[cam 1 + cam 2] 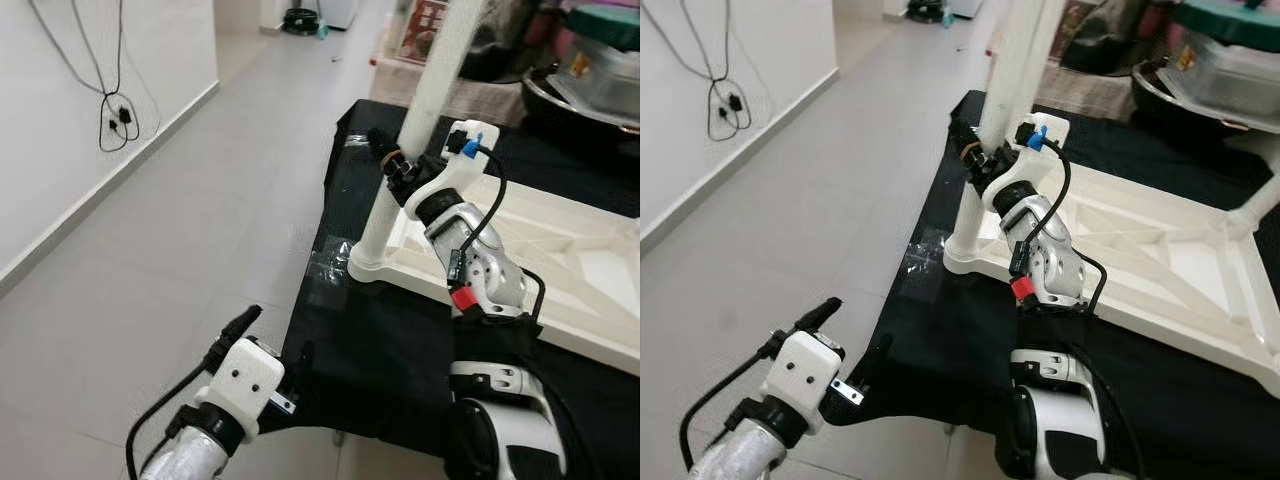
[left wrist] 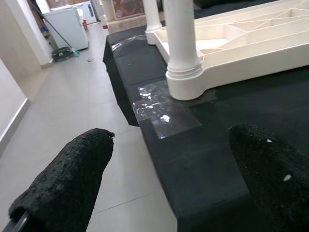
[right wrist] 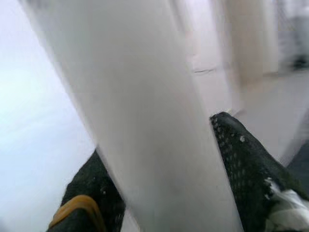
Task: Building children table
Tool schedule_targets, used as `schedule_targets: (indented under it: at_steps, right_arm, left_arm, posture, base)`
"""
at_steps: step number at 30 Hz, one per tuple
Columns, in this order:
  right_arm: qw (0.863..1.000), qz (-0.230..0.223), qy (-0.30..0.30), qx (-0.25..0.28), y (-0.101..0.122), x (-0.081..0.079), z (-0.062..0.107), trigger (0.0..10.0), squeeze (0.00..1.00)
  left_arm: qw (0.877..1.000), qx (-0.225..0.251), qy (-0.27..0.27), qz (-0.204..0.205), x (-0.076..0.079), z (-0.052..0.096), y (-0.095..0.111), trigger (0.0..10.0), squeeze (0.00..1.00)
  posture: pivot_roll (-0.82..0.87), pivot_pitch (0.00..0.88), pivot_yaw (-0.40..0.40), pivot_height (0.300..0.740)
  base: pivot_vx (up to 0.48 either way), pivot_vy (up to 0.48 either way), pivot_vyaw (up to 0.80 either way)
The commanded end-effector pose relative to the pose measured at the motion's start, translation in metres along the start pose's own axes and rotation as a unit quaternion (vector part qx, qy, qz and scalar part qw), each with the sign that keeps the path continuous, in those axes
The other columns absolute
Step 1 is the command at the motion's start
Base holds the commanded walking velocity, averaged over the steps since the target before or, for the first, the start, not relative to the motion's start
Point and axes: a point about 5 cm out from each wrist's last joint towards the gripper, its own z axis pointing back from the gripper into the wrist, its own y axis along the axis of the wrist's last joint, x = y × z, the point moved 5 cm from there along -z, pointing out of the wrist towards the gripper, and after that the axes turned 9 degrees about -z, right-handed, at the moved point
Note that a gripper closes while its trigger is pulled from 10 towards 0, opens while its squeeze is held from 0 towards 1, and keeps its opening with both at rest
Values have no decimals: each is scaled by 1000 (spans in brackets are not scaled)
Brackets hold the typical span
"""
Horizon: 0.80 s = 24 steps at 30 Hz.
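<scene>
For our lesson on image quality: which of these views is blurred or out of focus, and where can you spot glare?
Right wrist view: the white table leg held by the right gripper is soft and smeared, too close for focus. Left wrist view: the clear tape on the black cloth catches glare. Both eye views are fairly sharp.

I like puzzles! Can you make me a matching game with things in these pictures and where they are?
Things:
1. right pincer
2. left pincer
3. tape
4. cable

Places:
A. hanging on the wall
B. stuck on the black cloth by the leg's base
C. open, at the cloth's edge
D. closed around the white leg

Pairs: 1-D, 2-C, 3-B, 4-A
</scene>
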Motion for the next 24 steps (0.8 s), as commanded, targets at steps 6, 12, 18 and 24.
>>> schedule_targets:
  at_steps: [6, 12, 18, 24]
  right_arm:
    - [933, -54, 310, -173, -51, -69, 20, 10000, 0]
    - [930, -39, 311, -189, -61, -64, 10, 0, 0]
    - [964, 39, 200, -169, -65, -40, -9, 0, 0]
    - [984, 88, -139, -65, -42, 35, -11, 0, 0]
  left_arm:
    - [1000, -9, -7, 2, 5, 3, -4, 10000, 0]
    - [1000, -10, -6, 2, 5, 4, -3, 10000, 0]
    - [1000, -10, -5, 1, 4, 4, -3, 10000, 0]
    - [1000, -11, -8, 2, 4, 3, -4, 10000, 0]
  posture:
    - [137, 63, -148, 740]
    - [140, 76, -151, 740]
    - [142, 83, -147, 740]
    - [130, 84, -147, 740]
  base:
    - [0, 0, 0]
    - [0, 0, 0]
    - [0, 0, 0]
    - [0, 0, 0]
